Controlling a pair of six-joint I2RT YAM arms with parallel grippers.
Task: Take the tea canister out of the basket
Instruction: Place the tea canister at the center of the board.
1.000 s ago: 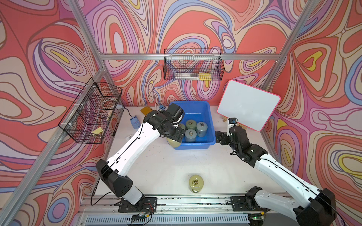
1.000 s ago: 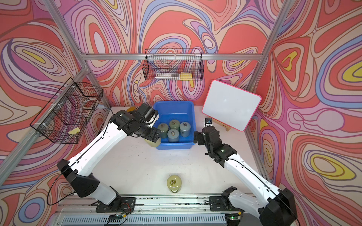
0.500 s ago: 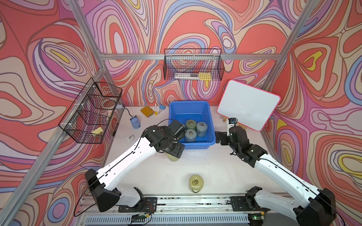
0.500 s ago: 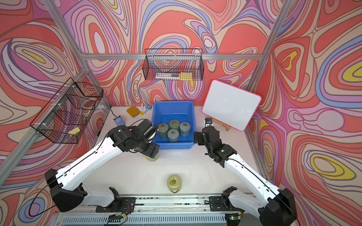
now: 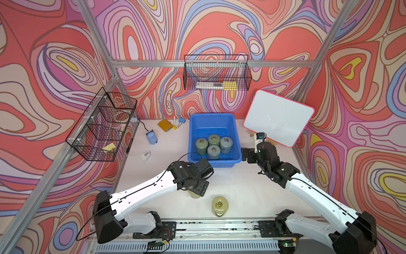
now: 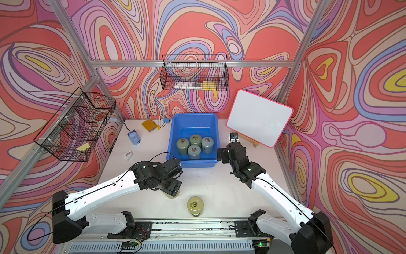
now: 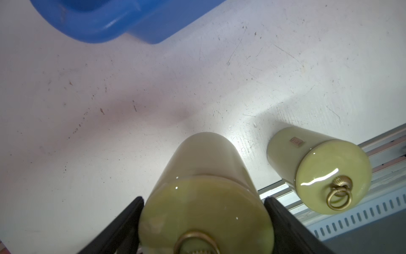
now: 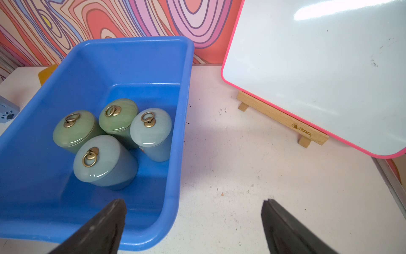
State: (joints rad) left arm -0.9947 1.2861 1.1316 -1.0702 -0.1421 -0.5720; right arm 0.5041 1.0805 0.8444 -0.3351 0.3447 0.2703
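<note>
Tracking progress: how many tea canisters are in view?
6. Four canisters stand in the basket; a fifth canister is gripped by the left hand; a sixth canister stands free on the table.

table (image 7: 109,99): white, scuffed and scratched
held tea canister (image 7: 204,171): olive-green, glossy, brass ring on its lid; whether its base touches the table cannot be told
left gripper (image 7: 203,201): black fingers (image 7: 123,226) pressed against opposite sides of the held tea canister
second tea canister (image 7: 318,173): same olive-green, upright on the table, apart from the held one; red stamp on its side
basket (image 7: 98,24): blue rounded corner, well apart from both canisters
rail (image 7: 386,138): aluminium, just beside the second tea canister
</note>
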